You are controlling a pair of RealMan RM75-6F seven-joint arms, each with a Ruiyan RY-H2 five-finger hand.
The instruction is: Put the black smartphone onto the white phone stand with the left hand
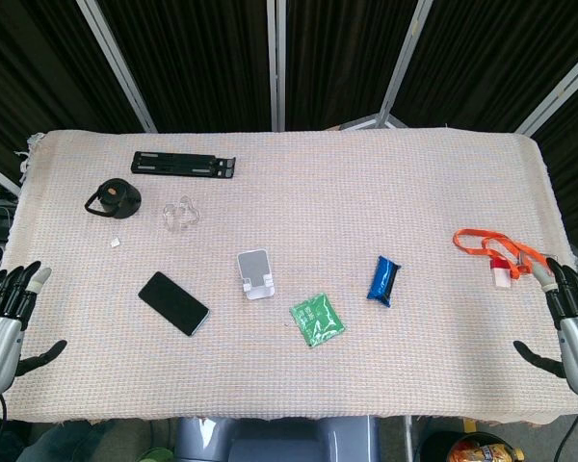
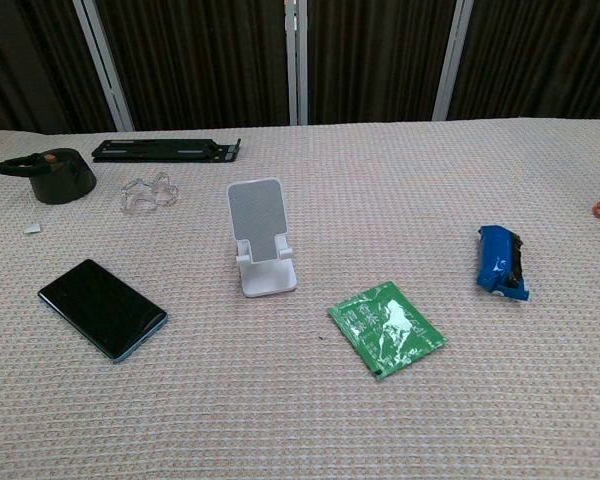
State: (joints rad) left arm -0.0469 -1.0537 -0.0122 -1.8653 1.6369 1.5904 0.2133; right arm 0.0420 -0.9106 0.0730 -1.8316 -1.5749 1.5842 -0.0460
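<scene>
Both views are bright and evenly lit from overhead, and the woven cloth (image 1: 366, 202) on the bench shows sharply. Shadows beneath the white phone stand (image 2: 261, 240) are soft and short. The black smartphone (image 2: 102, 307) screen carries faint sheen; the green packet (image 2: 386, 327) glints.

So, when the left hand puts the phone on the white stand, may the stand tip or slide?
The white phone stand looks thin and probably light, so it may slide on the cloth. Its tall backrest leans over a small base, so a push from the front could tip it backward.
</scene>
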